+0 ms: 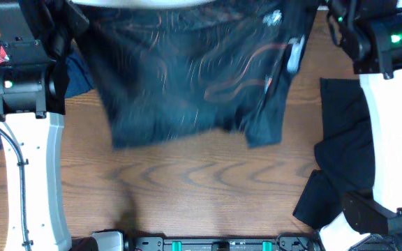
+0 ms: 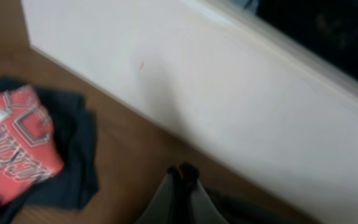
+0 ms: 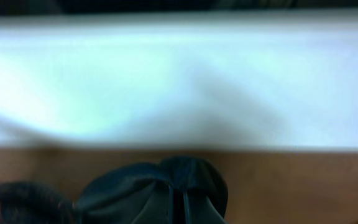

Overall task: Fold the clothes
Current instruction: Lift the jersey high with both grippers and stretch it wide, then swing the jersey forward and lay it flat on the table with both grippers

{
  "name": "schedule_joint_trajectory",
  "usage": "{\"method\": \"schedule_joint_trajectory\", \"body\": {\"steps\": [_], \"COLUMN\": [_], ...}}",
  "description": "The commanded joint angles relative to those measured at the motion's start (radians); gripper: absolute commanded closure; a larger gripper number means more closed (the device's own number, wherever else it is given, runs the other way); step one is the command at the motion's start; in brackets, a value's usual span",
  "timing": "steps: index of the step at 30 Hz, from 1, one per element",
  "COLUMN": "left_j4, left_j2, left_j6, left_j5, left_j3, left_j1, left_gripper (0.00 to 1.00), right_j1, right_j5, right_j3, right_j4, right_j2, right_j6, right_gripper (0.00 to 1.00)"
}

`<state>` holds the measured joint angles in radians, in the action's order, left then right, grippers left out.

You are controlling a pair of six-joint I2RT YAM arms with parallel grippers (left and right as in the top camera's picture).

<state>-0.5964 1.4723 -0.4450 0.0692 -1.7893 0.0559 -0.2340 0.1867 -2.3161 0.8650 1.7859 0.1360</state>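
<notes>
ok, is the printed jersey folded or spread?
Spread: the jersey is opened out wide, part of the printed panel showing; motion blur hides finer creases.

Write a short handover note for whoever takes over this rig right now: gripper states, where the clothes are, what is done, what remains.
Left gripper: shut on a pinch of the black cycling jersey.
Right gripper: shut on dark fabric, apparently the same jersey.
Jersey: spread between the arms at the far side of the table, blurred; no fold visible.
Others: a red printed garment lies crumpled on a navy garment by the left arm; a plain black garment lies rumpled by the right arm.
Done: nothing folded.
Left: fold the jersey, then the other three.
</notes>
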Motion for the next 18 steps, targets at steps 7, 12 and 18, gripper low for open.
{"method": "schedule_joint_trajectory", "body": {"steps": [7, 12, 18], "left_j4": [0.071, -0.086, -0.373], "left_j2": [-0.052, -0.053, 0.022], "left_j6": [0.049, 0.042, 0.04], "left_j5": [0.093, 0.092, -0.007], "left_j3": [-0.234, -0.243, -0.192], "left_j1": [0.0, 0.0, 0.0], "left_gripper": [0.94, 0.94, 0.94], "right_j1": [0.013, 0.011, 0.01], "right_j5": [0.087, 0.041, -0.174], "right_j3": [-0.233, -0.23, -0.152], "right_j4": [0.002, 0.291, 0.64], "right_j2": [-0.068, -0.058, -0.023], "right_j6": [-0.138, -0.07, -0.058], "right_gripper": [0.99, 0.99, 0.99]}}
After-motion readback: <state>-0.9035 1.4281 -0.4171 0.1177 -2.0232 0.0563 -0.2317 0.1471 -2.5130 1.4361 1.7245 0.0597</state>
